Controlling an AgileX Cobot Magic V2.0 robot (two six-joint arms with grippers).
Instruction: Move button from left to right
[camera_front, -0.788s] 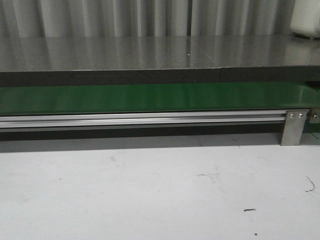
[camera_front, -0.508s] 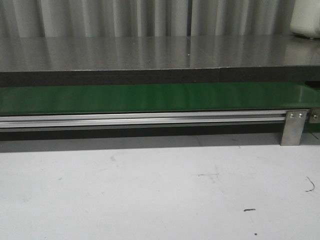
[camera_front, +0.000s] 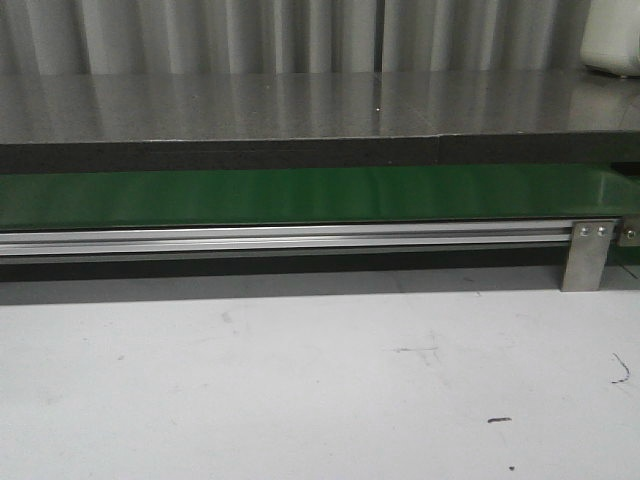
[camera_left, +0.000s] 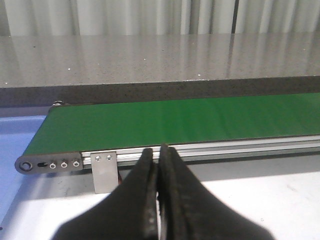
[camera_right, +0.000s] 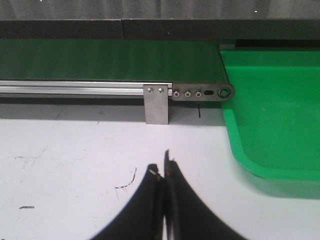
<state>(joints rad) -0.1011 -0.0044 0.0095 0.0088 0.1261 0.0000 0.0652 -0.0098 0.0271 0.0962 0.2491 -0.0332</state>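
The button is out of view in every frame. The green belt (camera_front: 300, 195) runs across the front view on a silver rail (camera_front: 280, 238); nothing lies on the part that shows. My left gripper (camera_left: 156, 152) is shut and empty, over the white table just before the belt's left end (camera_left: 165, 120). My right gripper (camera_right: 162, 167) is shut and empty, over the white table before the belt's right end (camera_right: 110, 60). Neither gripper shows in the front view.
A green tray (camera_right: 272, 110) stands at the belt's right end. Metal brackets (camera_front: 586, 255) (camera_left: 105, 171) (camera_right: 156, 103) hold the rail to the white table (camera_front: 300, 380). A grey shelf (camera_front: 300, 105) overhangs the belt. A white object (camera_front: 612, 40) sits at the far right on it.
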